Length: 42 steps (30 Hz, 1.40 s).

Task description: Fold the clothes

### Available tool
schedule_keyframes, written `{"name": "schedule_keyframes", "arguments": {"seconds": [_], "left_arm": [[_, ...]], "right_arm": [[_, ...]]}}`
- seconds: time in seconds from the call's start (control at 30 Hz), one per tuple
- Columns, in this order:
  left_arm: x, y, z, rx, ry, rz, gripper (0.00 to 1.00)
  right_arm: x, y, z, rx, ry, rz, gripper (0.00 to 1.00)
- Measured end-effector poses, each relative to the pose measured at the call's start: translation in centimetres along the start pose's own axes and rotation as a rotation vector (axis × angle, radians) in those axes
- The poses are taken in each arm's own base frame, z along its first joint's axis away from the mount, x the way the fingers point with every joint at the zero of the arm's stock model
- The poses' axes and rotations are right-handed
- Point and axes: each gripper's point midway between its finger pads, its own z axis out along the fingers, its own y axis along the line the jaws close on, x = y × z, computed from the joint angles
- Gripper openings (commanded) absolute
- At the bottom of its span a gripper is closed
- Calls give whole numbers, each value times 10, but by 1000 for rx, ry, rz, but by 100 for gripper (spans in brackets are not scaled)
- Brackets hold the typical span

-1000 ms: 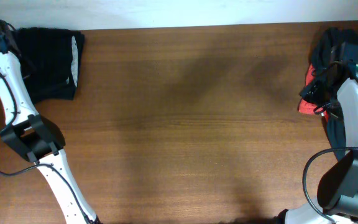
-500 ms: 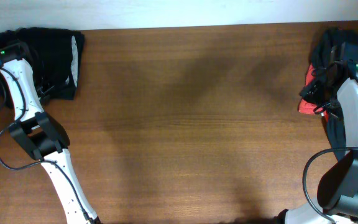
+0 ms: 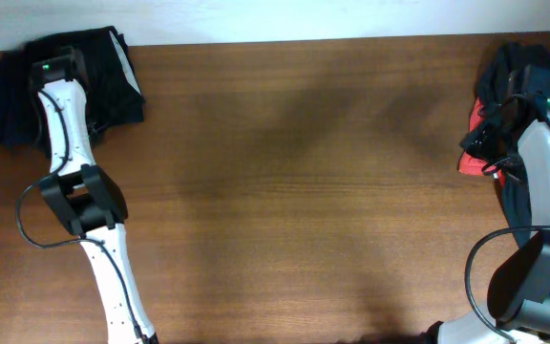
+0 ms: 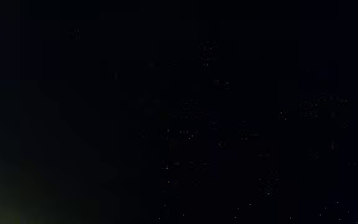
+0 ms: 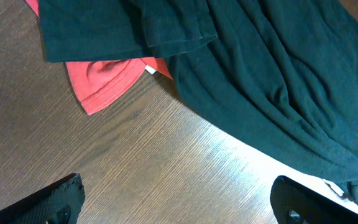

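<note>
Black clothes (image 3: pixel 113 91) with a whitish strip lie bunched at the table's far left corner, beside a darker navy piece (image 3: pixel 3 105). My left gripper (image 3: pixel 55 69) is buried in that pile and shut on the black fabric. The left wrist view is fully dark. At the far right lies another heap of clothes: a dark garment (image 5: pixel 278 93) over a red one (image 5: pixel 101 81). My right gripper (image 5: pixel 182 208) hovers open just in front of it over bare wood. Overhead, the red edge (image 3: pixel 468 161) shows beside the right arm.
The brown wooden table (image 3: pixel 294 191) stretches between the two heaps. Its far edge (image 3: pixel 294 40) meets a white wall. Both arm bases stand at the near corners, with cables looping beside them.
My left gripper has shut and swung right over the left pile. The black clothes have shifted and bunched up with it. The right arm has not moved.
</note>
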Motion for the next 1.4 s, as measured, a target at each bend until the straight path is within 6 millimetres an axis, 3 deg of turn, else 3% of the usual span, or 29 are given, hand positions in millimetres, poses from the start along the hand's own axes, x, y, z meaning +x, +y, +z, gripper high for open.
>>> {"name": "schedule_keyframes", "arguments": {"seconds": [0.1, 0.2, 0.23, 0.27, 0.33, 0.4, 0.43, 0.47, 0.5, 0.57, 0.63, 0.67, 0.73, 0.8, 0.9, 0.93, 1.0, 1.1, 1.13, 1.17, 1.2, 1.3, 1.4], "left_arm": [[-4, 36, 3, -97, 8, -26, 1], [-13, 52, 5, -122, -11, -54, 1], [-18, 57, 6, -127, -26, -67, 3], [-24, 71, 7, -158, -42, -86, 11], [-34, 104, 8, -255, -73, -119, 12], [-40, 115, 6, -291, -98, -131, 20], [-39, 117, 3, -298, -98, -125, 41], [-37, 118, -5, -299, -94, -117, 87], [-36, 119, -11, -290, -91, -113, 99], [-36, 110, -55, -157, -120, -139, 99], [-36, 109, -124, -19, -202, -170, 99], [-27, 116, -178, 62, -262, -186, 99], [-9, 111, -240, 227, -326, -145, 99], [9, 95, -287, 402, -373, -56, 99], [60, 73, -363, 557, -466, 88, 99], [90, 73, -384, 584, -476, 133, 99], [150, 84, -399, 597, -456, 194, 99], [239, 116, -367, 562, -359, 230, 99], [254, 123, -362, 571, -381, 229, 99], [290, 138, -349, 585, -384, 235, 99], [302, 143, -352, 615, -433, 236, 99], [389, 168, -338, 751, -538, 264, 99], [425, 183, -330, 784, -579, 269, 99]], "right_arm": [[0, 0, 0, 0, 0, 0, 99], [0, 0, 0, 0, 0, 0, 99], [0, 0, 0, 0, 0, 0, 99], [0, 0, 0, 0, 0, 0, 99], [0, 0, 0, 0, 0, 0, 99], [0, 0, 0, 0, 0, 1, 99], [0, 0, 0, 0, 0, 0, 99], [0, 0, 0, 0, 0, 0, 99], [0, 0, 0, 0, -1, 1, 99], [0, 0, 0, -1, 0, 0, 99], [0, 0, 0, -1, 0, 0, 99], [0, 0, 0, 0, 1, -1, 99], [0, 0, 0, 0, 0, 0, 99], [0, 0, 0, 0, 0, 0, 99], [0, 0, 0, -1, -2, 0, 99], [0, 0, 0, -1, 0, 0, 99], [0, 0, 0, 0, -1, 0, 99], [-1, 0, 0, -1, -2, 1, 99], [-2, 1, -1, -3, -5, 3, 99], [-1, 0, -1, -2, -3, 2, 99], [-1, 0, -1, 1, -2, 0, 99], [-1, 0, -1, 0, -1, 0, 99], [-1, 0, -1, -2, -3, 1, 99]]}}
